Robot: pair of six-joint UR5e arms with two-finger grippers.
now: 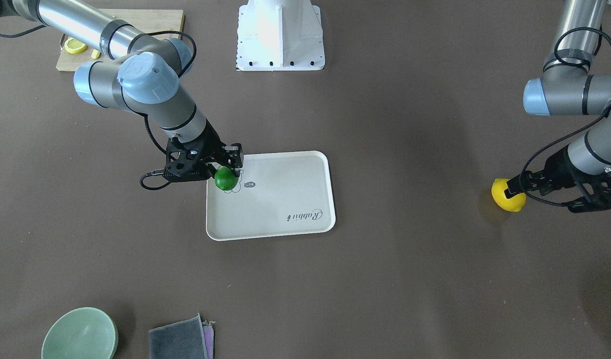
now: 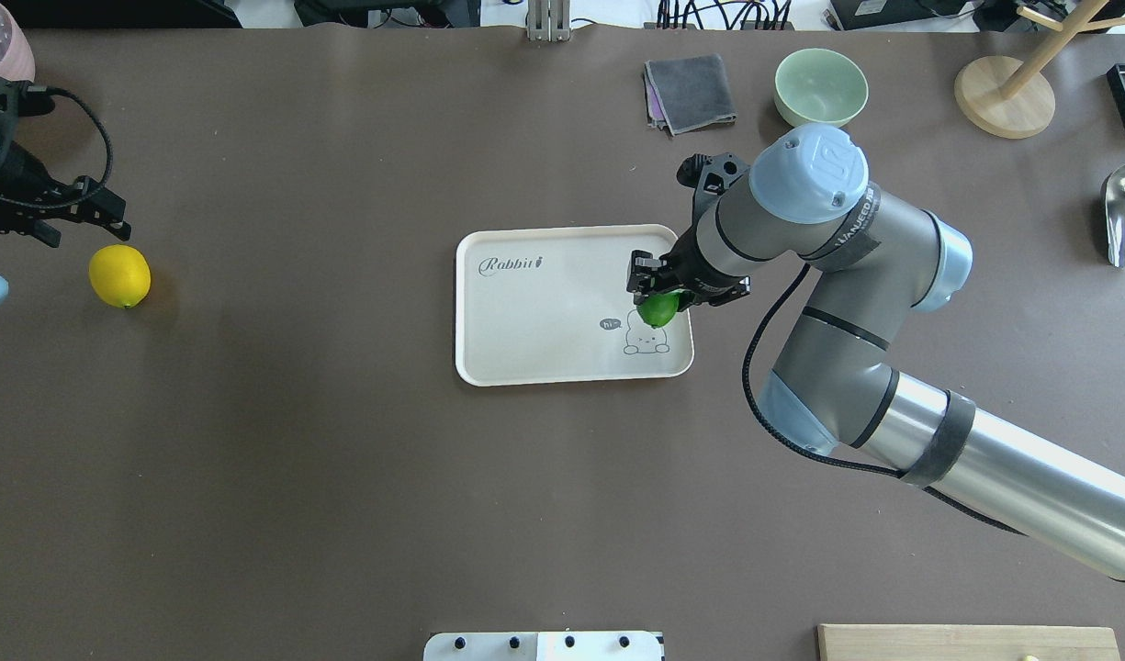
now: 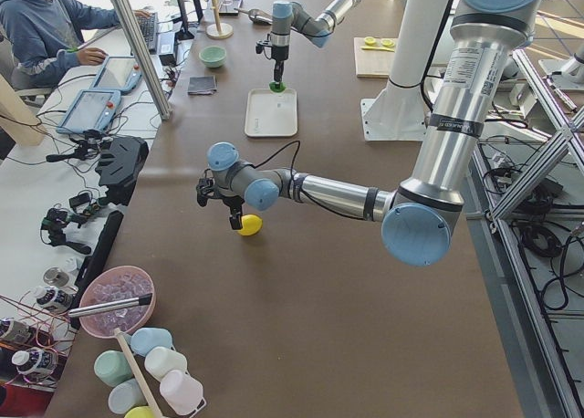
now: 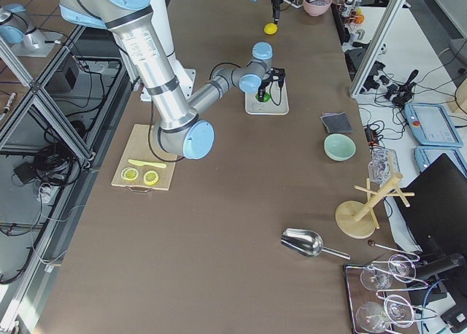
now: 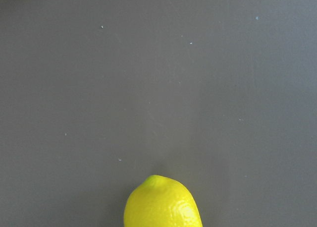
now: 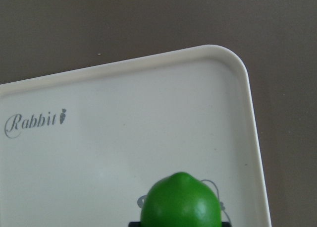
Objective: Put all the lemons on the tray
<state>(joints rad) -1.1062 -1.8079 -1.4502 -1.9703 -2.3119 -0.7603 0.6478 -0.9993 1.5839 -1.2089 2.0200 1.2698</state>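
Overhead exterior view reads "Rabbit" in grey script at the tray [image 2: 525, 321] corner farthest from the right jaws, and "hi" in a bubble beside the drawn animal, just by those jaws. They are clamped on the green lemon [image 2: 658, 310] over the drawing; whether it touches the tray I cannot tell. The right arm [image 2: 828, 303] bends at the elbow, wrist pointing down. Right wrist view shows the lemon's top close ahead of the jaws, with the script beyond. Left wrist view shows only the yellow lemon [image 5: 161, 202] on the brown surface [image 5: 158, 63]. It lies near the left jaws, apart from them; how wide they stand I cannot tell. The left arm [image 3: 347, 194] stretches out low.
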